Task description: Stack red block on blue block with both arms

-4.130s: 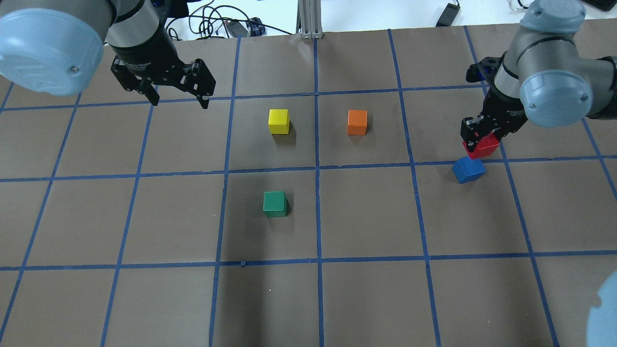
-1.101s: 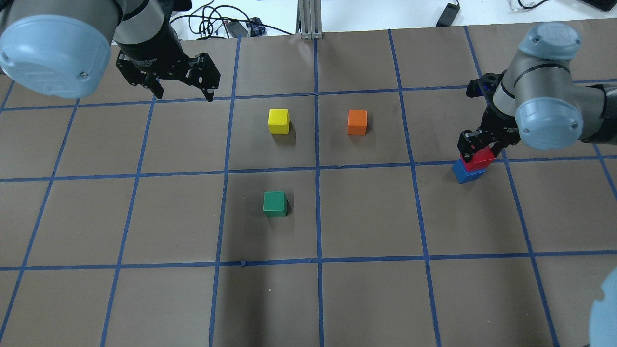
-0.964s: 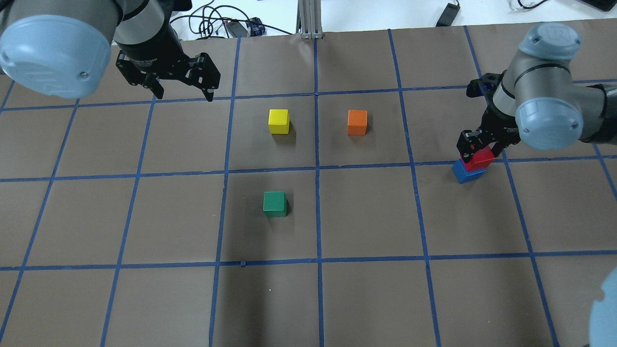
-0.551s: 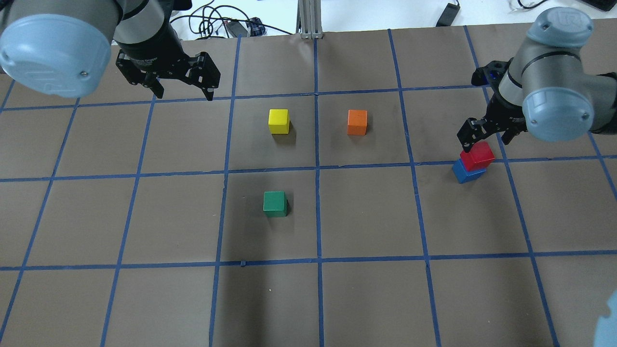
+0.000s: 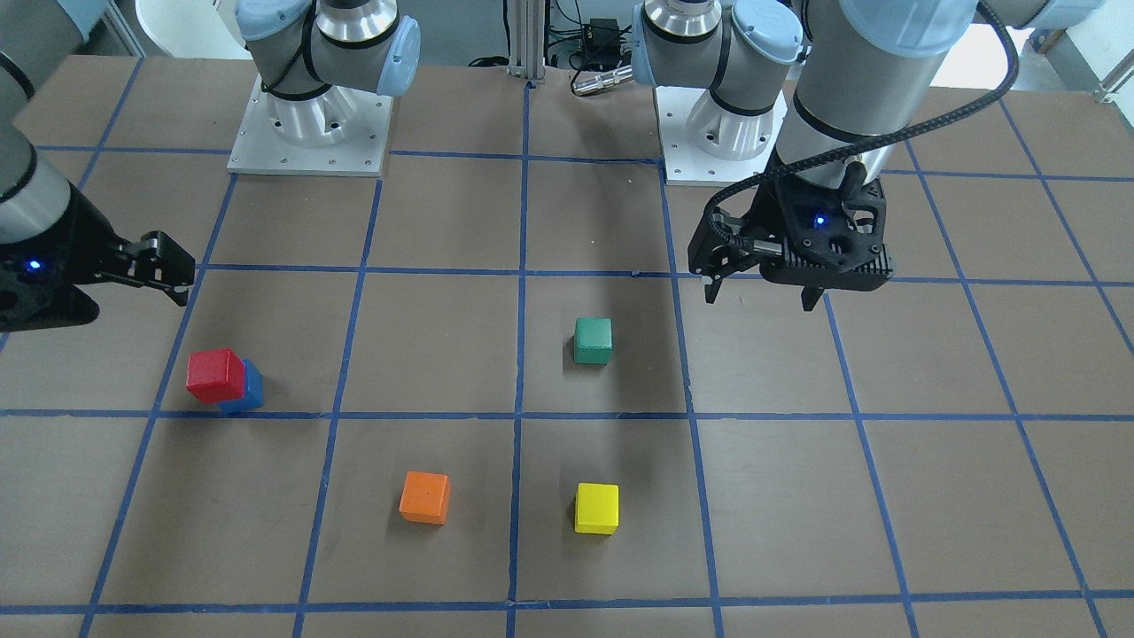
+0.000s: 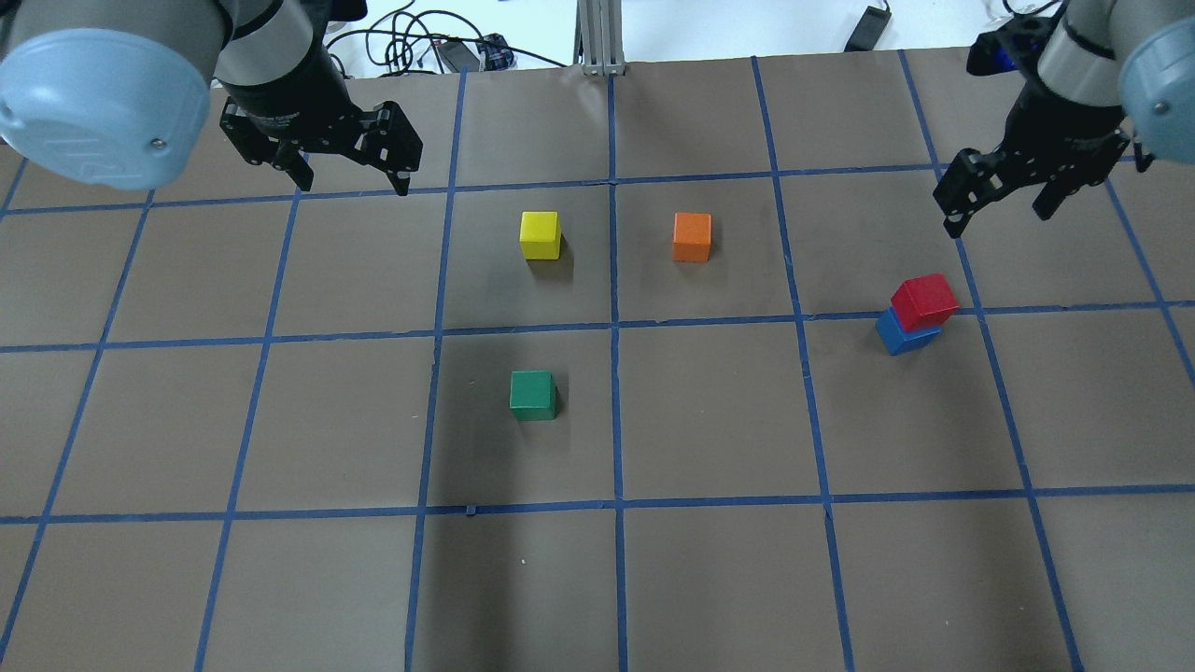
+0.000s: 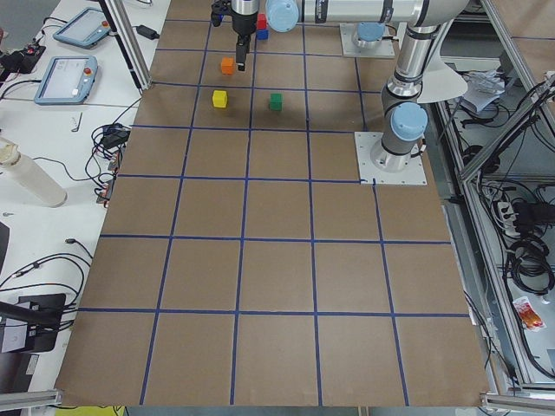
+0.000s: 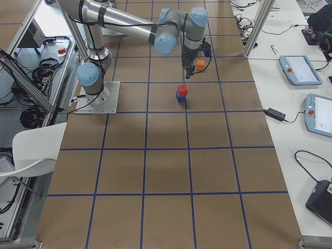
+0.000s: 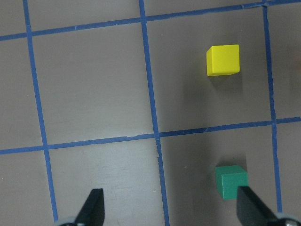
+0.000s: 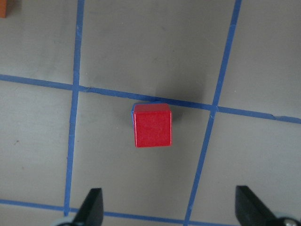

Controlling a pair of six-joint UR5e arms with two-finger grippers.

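As seen from overhead, the red block (image 6: pixel 925 301) sat on the blue block (image 6: pixel 901 336) at the table's (image 6: pixel 709 579) right side, with nothing gripping it. The right gripper (image 6: pixel 997 217) hung farther back than the stack, jaws spread and empty. The left gripper (image 6: pixel 353 179) was at far left, also spread and empty, well apart from the stack. The yellow cube (image 6: pixel 541 233), orange cube (image 6: pixel 692 236) and green cube (image 6: pixel 532 394) sat mid-table.

Front-facing view: same stack. Blue peeked out along one side of red, probably mostly camera angle. The right gripper's fingers were apart from the blocks.

Left side view: too small to add anything beyond red over blue at the far end.

Right side view: red was over blue, with the near arm's gripper raised above and beyond it.

Left wrist view: only the yellow and green cubes showed, between wide-set fingers.

Right wrist view: looking straight down, red covered blue almost fully. A thin blue sliver showed at one corner, so a small offset or twist.

Judgement: the stack looks placed. Main risks are either arm sweeping low past it and clipping red, or a table jolt sliding red off given the slight misalignment. Any retract should go up before it goes sideways.
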